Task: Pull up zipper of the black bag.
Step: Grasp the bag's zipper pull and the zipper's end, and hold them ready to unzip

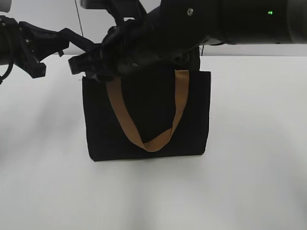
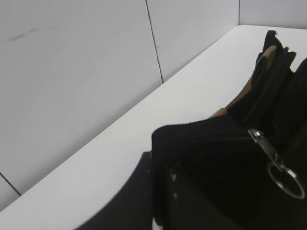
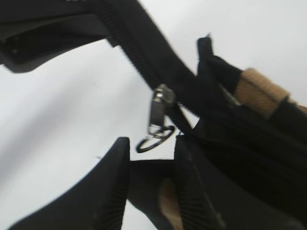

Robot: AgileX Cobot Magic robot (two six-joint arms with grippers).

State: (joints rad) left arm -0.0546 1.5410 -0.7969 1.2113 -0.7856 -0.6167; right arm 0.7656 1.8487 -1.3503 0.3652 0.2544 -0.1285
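The black bag (image 1: 144,110) stands upright mid-table with a tan handle (image 1: 154,143) hanging down its front. My left gripper (image 1: 85,47) is at the bag's top left corner; in the left wrist view it (image 2: 163,167) is shut on the black fabric (image 2: 206,158), with both fingers showing. The zipper pull (image 2: 267,152), silver with a ring, lies just beyond it. My right gripper (image 1: 91,71) reaches across to the same corner. In the right wrist view it (image 3: 151,143) is open, and the zipper pull (image 3: 158,112) hangs from the zip line (image 3: 134,48) just past its fingertips, untouched.
The white table (image 1: 249,182) surrounds the bag. A grey panelled wall (image 2: 72,72) runs along the table's far edge. The right arm's dark body (image 1: 201,24) hangs over the top of the bag.
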